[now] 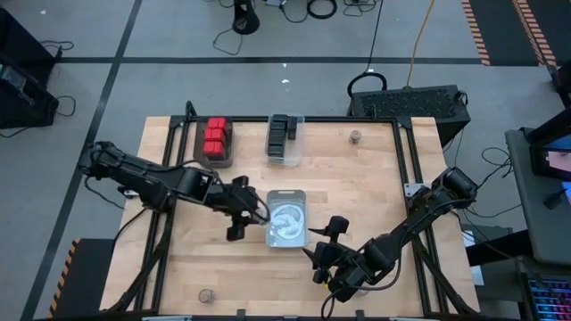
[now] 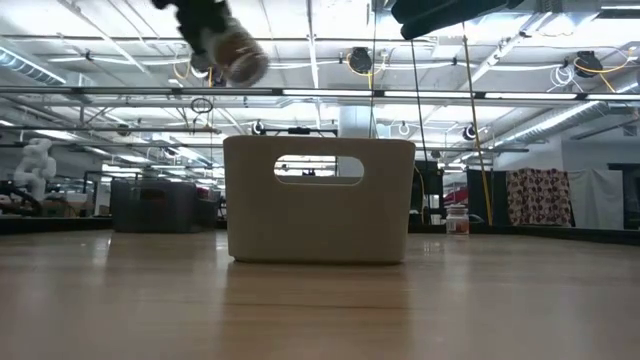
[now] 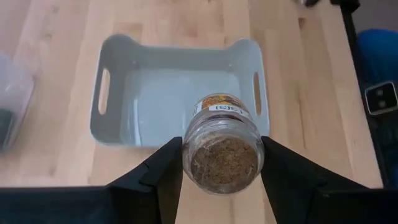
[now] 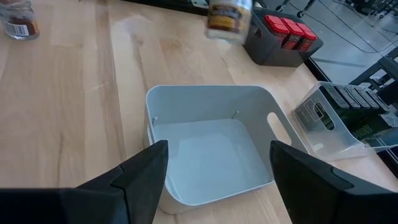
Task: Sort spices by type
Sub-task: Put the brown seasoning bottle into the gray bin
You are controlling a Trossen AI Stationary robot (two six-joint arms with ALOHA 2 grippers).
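Left gripper (image 3: 219,163) pinching a small round glass spice jar (image 3: 222,144) above the pale rectangular handled bin (image 3: 112,81)
Right gripper (image 4: 217,167) hovers nearby, fingers spread, holding nothing

bin (image 1: 287,218) near the table (image 1: 375,178) middle | left gripper (image 1: 252,214) holds a jar (image 3: 222,144) over the bin's left rim | two trays (image 1: 214,141) (image 1: 284,138) side by side at the back edge | lone jar (image 1: 355,136) near the back right corner | another jar (image 1: 207,294) at the front edge

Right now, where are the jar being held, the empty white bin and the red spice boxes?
Jar (image 3: 224,158): left wrist view, its glass bottom.
White bin (image 4: 205,99): right wrist view, its far wall.
Red spice boxes (image 1: 215,135): high view, their tops.
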